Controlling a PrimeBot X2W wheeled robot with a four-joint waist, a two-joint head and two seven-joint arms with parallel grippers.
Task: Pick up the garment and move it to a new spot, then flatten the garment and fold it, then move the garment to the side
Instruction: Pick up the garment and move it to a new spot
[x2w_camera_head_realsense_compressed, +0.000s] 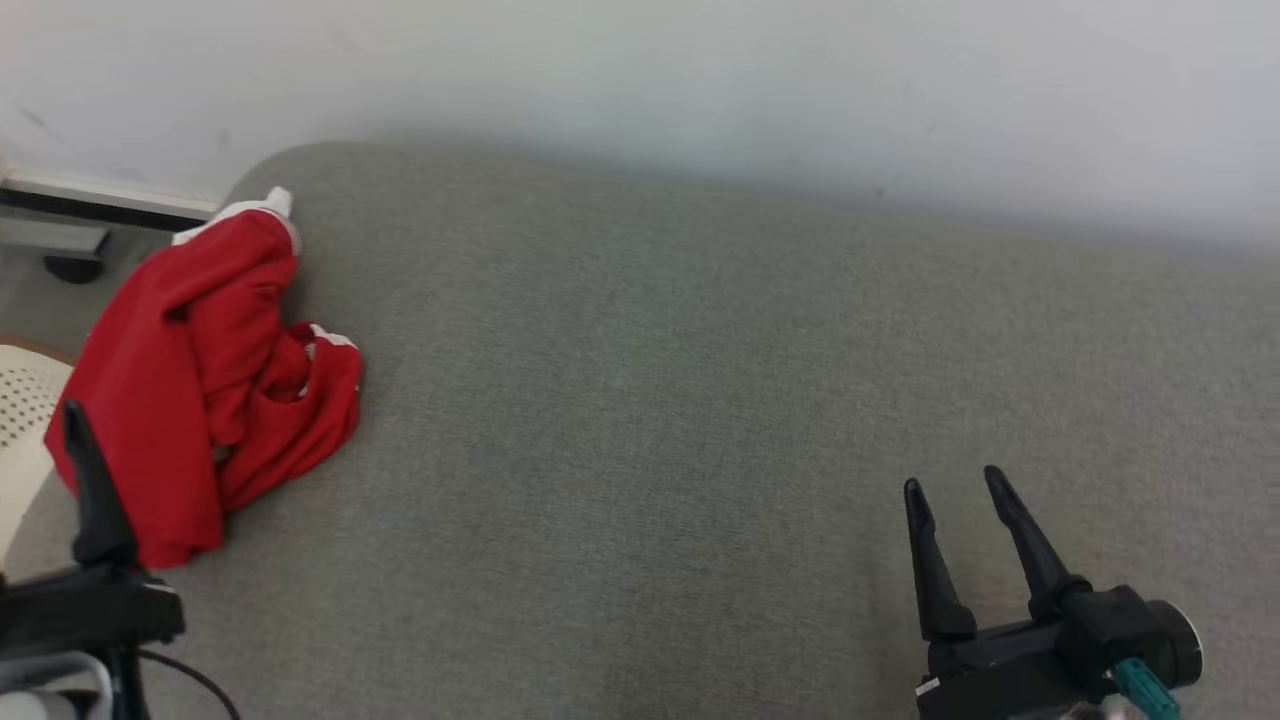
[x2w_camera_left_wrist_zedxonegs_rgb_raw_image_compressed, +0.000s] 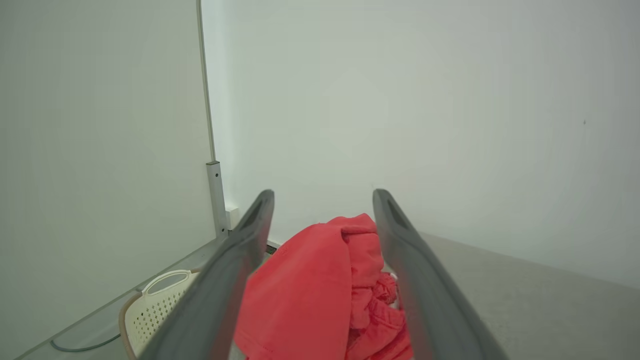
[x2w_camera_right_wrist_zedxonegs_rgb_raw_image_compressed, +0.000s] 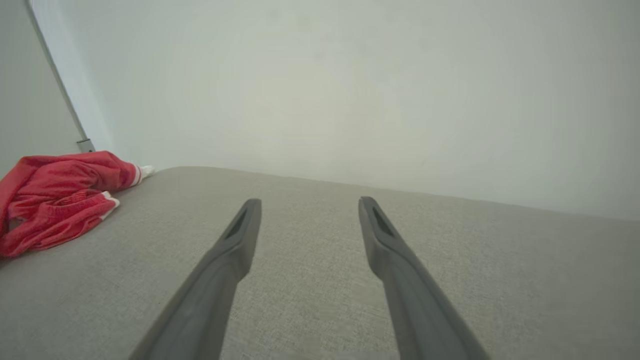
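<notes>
Red garment (x2w_camera_head_realsense_compressed: 200, 380) lies crumpled at the far left corner of the grey cloth-covered bench (x2w_camera_head_realsense_compressed: 640, 400), white cuffs showing, bunched along the left edge. Left hand (x2w_camera_left_wrist_zedxonegs_rgb_raw_image_compressed: 322, 196) hovers just short of it, fingers spread wide, the red heap framed between them, nothing gripped. Right hand (x2w_camera_head_realsense_compressed: 952, 480) is over the near right part, well apart from the garment, wide and empty too. A pale perforated basket (x2w_camera_left_wrist_zedxonegs_rgb_raw_image_compressed: 160, 300) stands off the left edge.
</notes>
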